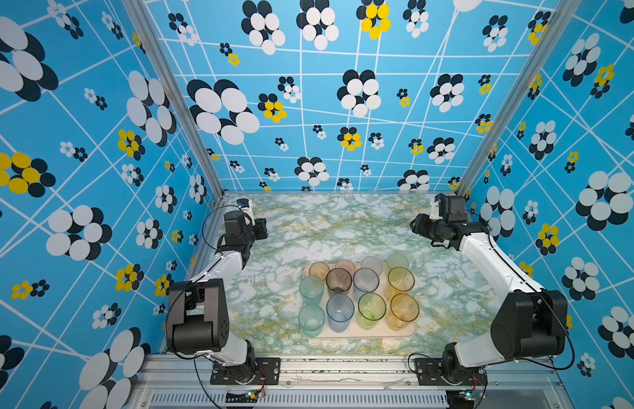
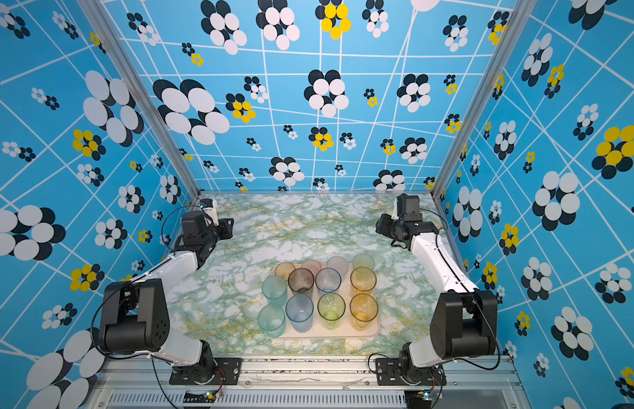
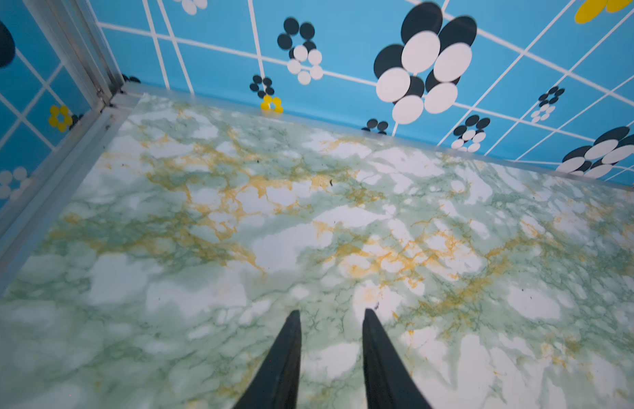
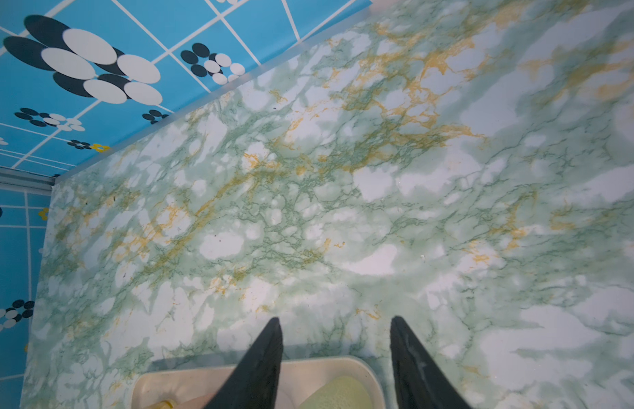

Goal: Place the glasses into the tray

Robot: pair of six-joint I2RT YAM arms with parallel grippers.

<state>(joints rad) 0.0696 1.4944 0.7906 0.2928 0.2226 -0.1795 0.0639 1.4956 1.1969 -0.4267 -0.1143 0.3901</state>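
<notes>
Top views, glasses [image 1: 340,311]: upright, clustered on the tray [image 1: 372,332].
Left gripper [image 3: 332,311]: narrow gap, empty, well apart from the tray.
Right gripper [image 4: 335,318]: wider gap, empty, beyond the tray's far edge.

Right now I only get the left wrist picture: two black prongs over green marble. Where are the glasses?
Observer: In both top views, twelve glasses stand upright on the cream tray, three rows of four, near the table's front.
Operator: Is the other claw holding one?
Observer: No, the right claw hangs open and empty, farther back than the tray.
Operator: Which glass is nearest it?
Observer: A short green glass in the tray's back right corner.
</notes>
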